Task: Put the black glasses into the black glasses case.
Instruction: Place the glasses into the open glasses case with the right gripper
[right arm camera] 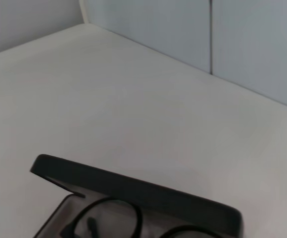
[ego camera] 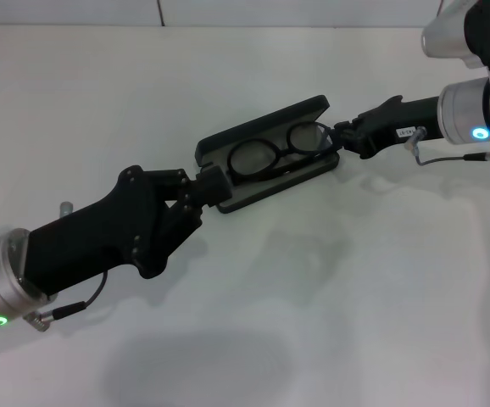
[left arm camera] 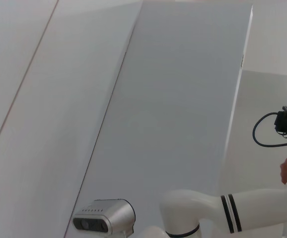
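Reaching in high from the near left, the left claw point(ego camera: 214, 186) has its fingers closed above the near end of the case point(ego camera: 266, 155), its arm stretched flat over the white bench point(ego camera: 330, 305). The case lies open mid-bench, lid tilted up on the far side, grey lining showing. The glasses point(ego camera: 281, 151) rest inside it, round lenses side by side, frame along the tray. At the far right end, the right claw point(ego camera: 347, 136) is at the case's edge, its fingers nearly closed.
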